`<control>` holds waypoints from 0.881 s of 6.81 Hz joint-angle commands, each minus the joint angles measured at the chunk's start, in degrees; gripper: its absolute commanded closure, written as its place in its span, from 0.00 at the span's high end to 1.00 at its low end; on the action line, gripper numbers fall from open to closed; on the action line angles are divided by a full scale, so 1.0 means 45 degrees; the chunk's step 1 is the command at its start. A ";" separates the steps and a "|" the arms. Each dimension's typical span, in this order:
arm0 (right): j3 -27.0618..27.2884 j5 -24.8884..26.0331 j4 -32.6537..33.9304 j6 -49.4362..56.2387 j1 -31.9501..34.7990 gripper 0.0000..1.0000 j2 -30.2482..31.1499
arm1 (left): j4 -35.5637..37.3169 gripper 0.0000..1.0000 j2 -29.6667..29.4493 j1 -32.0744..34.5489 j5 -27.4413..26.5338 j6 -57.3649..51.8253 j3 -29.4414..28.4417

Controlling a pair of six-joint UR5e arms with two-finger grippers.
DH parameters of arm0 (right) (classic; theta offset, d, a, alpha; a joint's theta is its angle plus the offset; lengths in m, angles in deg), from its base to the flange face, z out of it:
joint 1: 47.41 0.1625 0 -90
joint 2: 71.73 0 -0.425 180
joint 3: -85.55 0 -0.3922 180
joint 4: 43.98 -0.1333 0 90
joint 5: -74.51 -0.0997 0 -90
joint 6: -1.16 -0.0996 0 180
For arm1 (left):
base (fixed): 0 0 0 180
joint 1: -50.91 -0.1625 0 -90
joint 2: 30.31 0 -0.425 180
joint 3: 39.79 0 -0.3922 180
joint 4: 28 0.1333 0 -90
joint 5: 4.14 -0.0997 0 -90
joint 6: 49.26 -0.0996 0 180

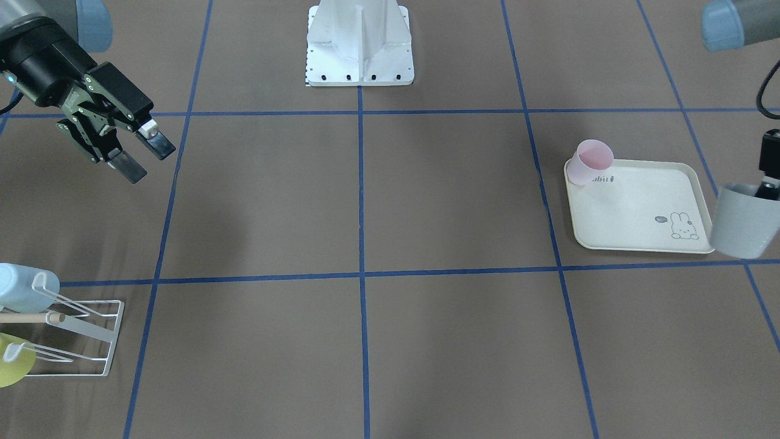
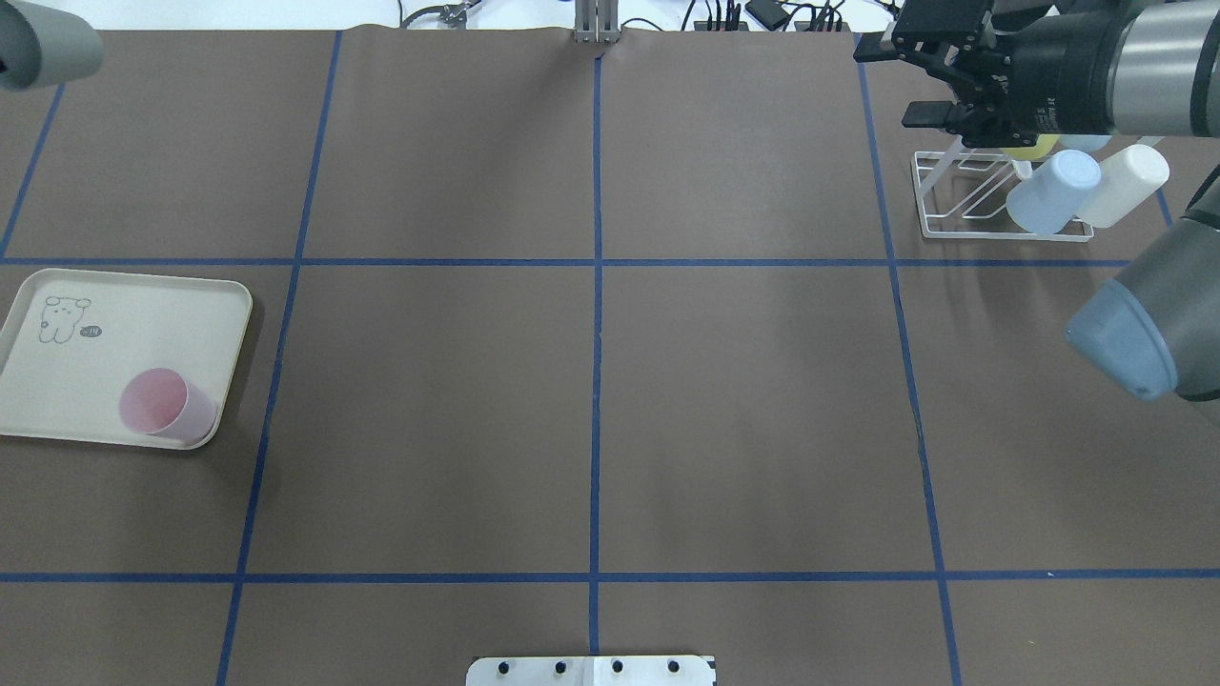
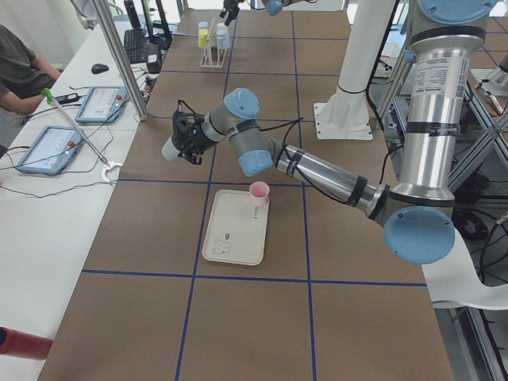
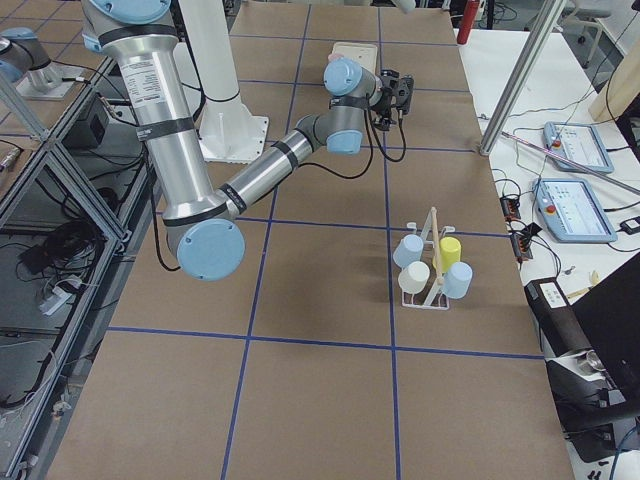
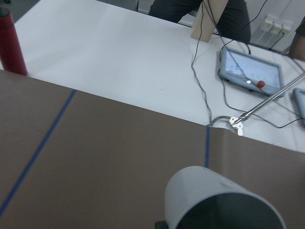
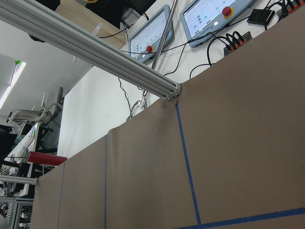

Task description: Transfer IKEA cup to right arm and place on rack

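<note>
Brown paper tabletop [image 1: 426, 201] with blue tape grid. I'm watching left gripper [image 1: 768, 186] pinching wall of grey cup [image 1: 740, 225], holding it tilted in air, off cream tray [image 1: 634, 235]. Tray print is reading "abit" beside pink cup [image 1: 590, 161] standing in its corner; rabbit drawing opposite, bubble text too small. Right gripper [image 1: 139, 158] is hovering with fingers spread, gripping nothing. Rack [image 1: 91, 332] is sitting well apart, carrying pale blue cup [image 1: 24, 286] and yellow cup [image 1: 12, 360].

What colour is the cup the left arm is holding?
Grey. The cup shows best in the front-facing view.
</note>
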 commanded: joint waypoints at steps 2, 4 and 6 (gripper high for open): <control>-0.0113 0.1634 -0.1112 -0.1604 -0.0682 1.00 -0.0255 | -0.2577 0.00 -0.1697 -0.2652 -0.2282 0.7499 -0.0072; -0.0016 0.3844 -0.1937 -0.2567 -0.1992 1.00 -0.0352 | -0.3004 0.00 -0.3185 -0.4821 -0.4535 1.1080 -0.0247; -0.0074 0.4513 -0.1940 -0.3506 -0.2326 1.00 -0.1090 | -0.5455 0.00 -0.3812 -0.5514 -0.5947 1.3528 -0.1103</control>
